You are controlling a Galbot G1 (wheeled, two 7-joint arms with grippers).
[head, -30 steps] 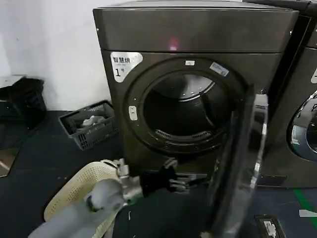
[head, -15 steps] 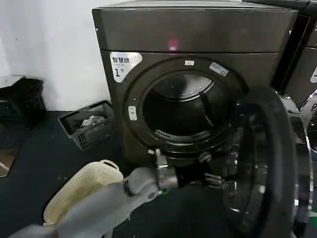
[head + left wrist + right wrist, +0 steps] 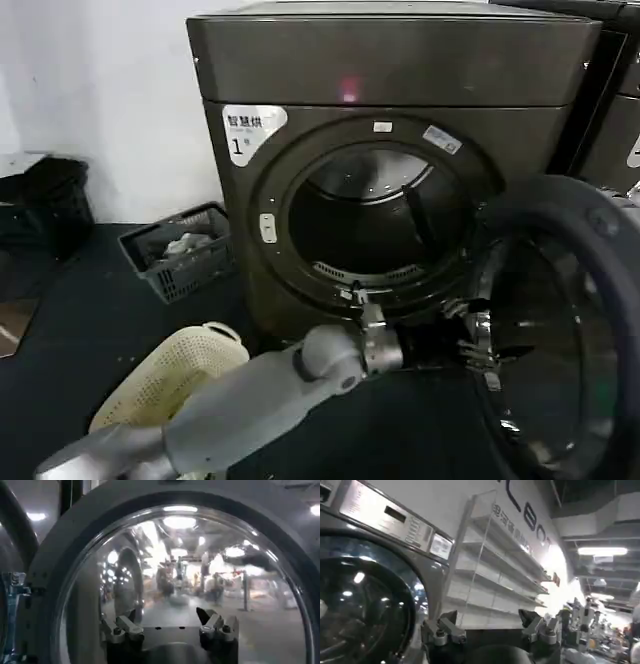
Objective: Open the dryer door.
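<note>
Swinging further out since a second ago, the dryer door (image 3: 560,330) has gone from edge-on to showing its dark inner side toward the head camera, and the left arm has reached rightward after it.

From the head view, the dryer (image 3: 400,60) stands at the far centre with its drum mouth fully exposed; the door hangs on its right side, well open, near and to the right. The left pincer (image 3: 478,352) sits at the door's inner rim, low down, apparently pushing it; whether it touches is hard to tell. By my judgement the task is essentially done, with at most a little more swing and a withdrawal left. A grey basket (image 3: 185,250) rests on the floor at far left, a cream basket (image 3: 165,385) nearer, both out of the door's path. The neighbouring machine (image 3: 620,130) on the right is what could limit further swing.

From the left wrist view, the left pincer (image 3: 170,627) is spread wide, empty, facing the door glass (image 3: 190,580).

From the right wrist view, the right pincer (image 3: 490,627) is also wide and empty, idle beside a machine front (image 3: 370,580), with white shelving (image 3: 490,570) behind.
</note>
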